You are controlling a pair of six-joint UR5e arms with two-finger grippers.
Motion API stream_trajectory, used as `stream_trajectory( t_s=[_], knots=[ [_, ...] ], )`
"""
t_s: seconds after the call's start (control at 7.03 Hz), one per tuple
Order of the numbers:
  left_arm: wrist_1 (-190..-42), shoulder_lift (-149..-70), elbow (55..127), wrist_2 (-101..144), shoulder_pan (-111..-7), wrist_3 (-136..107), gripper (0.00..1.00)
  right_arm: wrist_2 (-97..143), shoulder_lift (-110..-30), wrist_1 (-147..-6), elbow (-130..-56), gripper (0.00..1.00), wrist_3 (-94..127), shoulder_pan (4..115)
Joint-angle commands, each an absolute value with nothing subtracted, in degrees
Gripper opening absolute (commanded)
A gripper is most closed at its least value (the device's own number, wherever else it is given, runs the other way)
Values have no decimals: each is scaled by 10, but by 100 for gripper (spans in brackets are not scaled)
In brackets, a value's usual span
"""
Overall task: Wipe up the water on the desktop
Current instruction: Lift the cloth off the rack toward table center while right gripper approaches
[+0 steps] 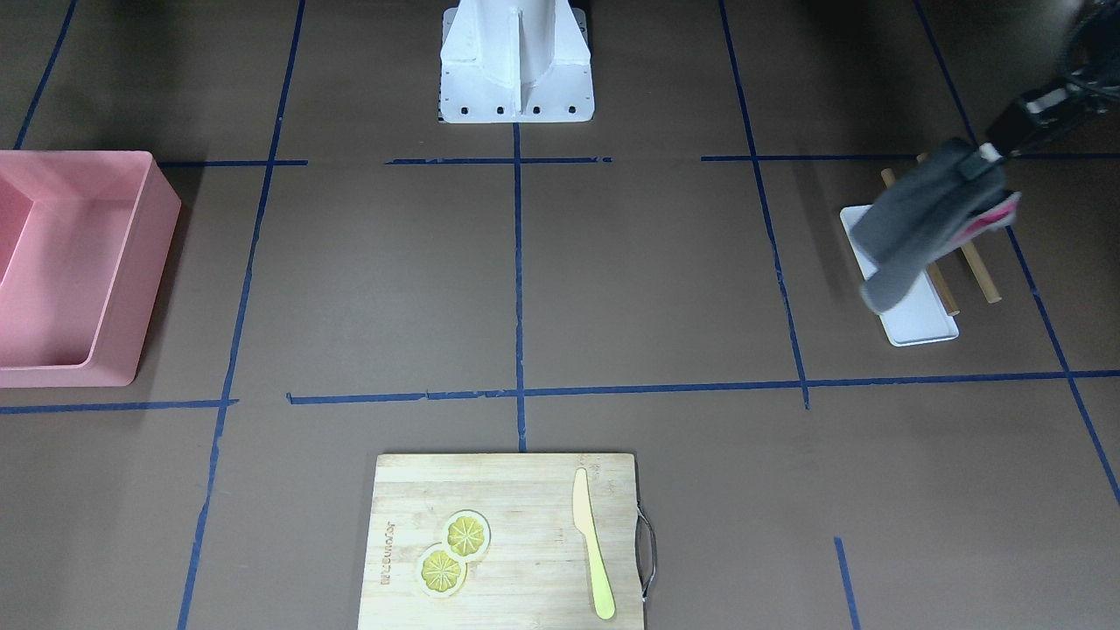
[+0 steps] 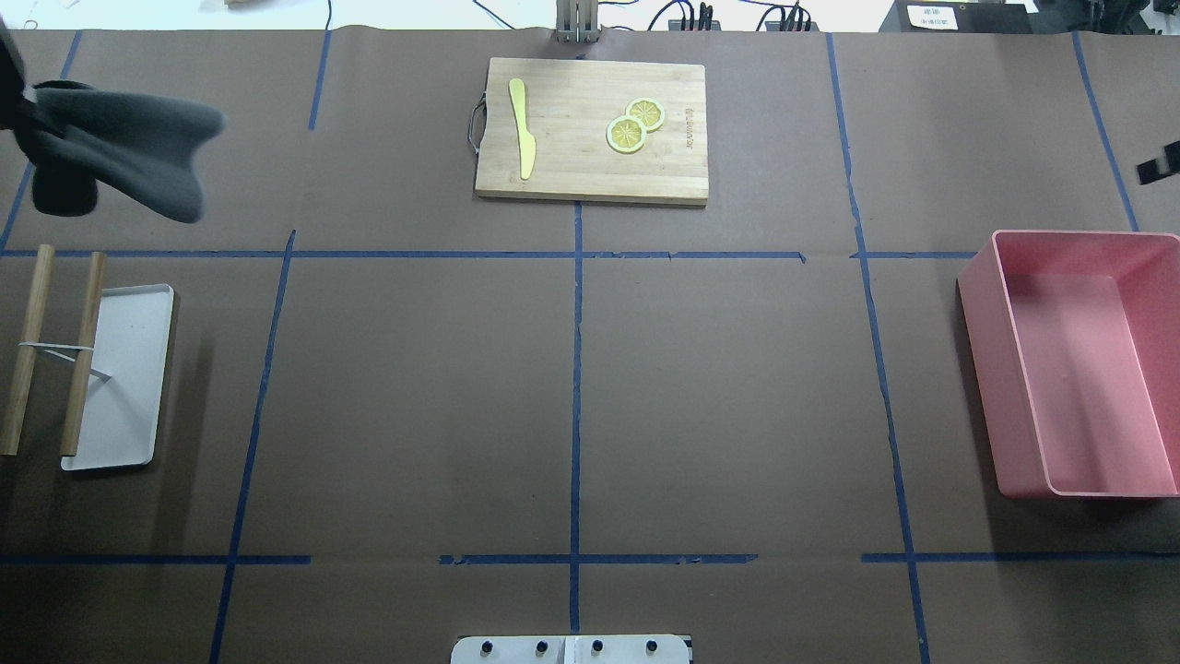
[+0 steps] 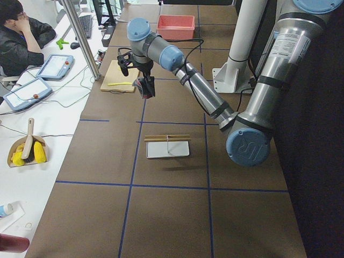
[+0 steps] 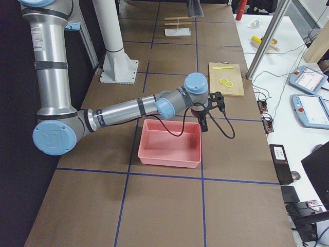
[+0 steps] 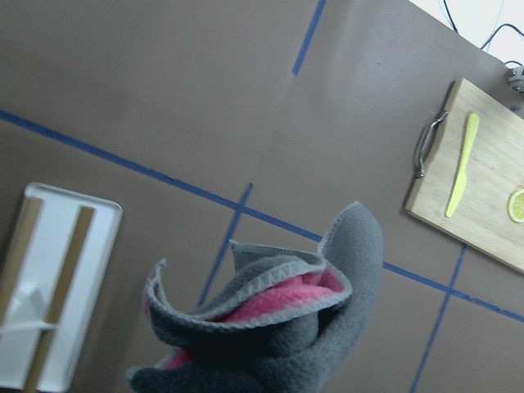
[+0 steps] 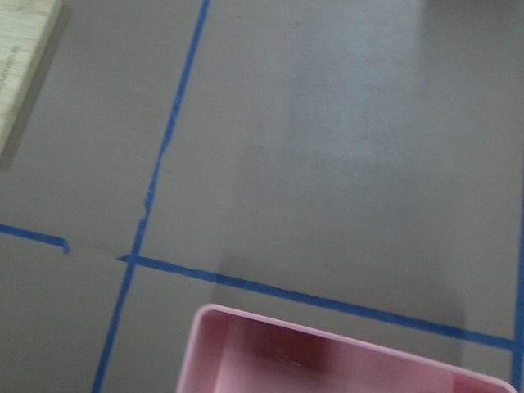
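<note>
The dark-brown desktop (image 2: 719,387) with blue tape lines fills the overhead view; I can make out no water on it. My left gripper (image 1: 987,156) is shut on a grey cloth with a pink inner side (image 1: 923,229) and holds it in the air above the white tray (image 1: 920,317). The cloth hangs bunched at the far left of the overhead view (image 2: 124,157) and fills the bottom of the left wrist view (image 5: 270,319). My right gripper (image 4: 204,121) hovers by the far rim of the pink bin (image 4: 169,146); I cannot tell whether it is open or shut.
A wooden cutting board (image 2: 590,129) with a yellow knife (image 2: 523,124) and two lemon slices (image 2: 634,126) lies at the far middle. The white tray (image 2: 120,378) with two wooden sticks (image 2: 26,350) lies at left. The pink bin (image 2: 1074,360) stands at right.
</note>
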State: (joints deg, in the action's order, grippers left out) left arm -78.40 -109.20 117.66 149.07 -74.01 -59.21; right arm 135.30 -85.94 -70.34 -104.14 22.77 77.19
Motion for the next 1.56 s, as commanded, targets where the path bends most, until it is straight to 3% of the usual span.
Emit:
stream_trajectory(
  t_s=[0.0, 0.28, 0.57, 1.0, 1.42],
  knots=[
    [-893, -1098, 1179, 1474, -663, -649, 2, 1319, -825, -568, -1051, 99, 376, 685],
    [-1065, -1103, 1170, 1340, -545, -799, 2, 1250, -802, -514, -1075, 99, 405, 609],
    [-1103, -1148, 1160, 1269, -485, -843, 4, 1162, -784, -489, -1092, 99, 407, 518],
    [-1289, -1175, 1038, 1234, -463, -907, 5, 1002, -745, -418, -1093, 99, 407, 363],
    [-1318, -1189, 1017, 1239, -461, -913, 5, 987, -706, -417, -1091, 99, 408, 319]
  ],
)
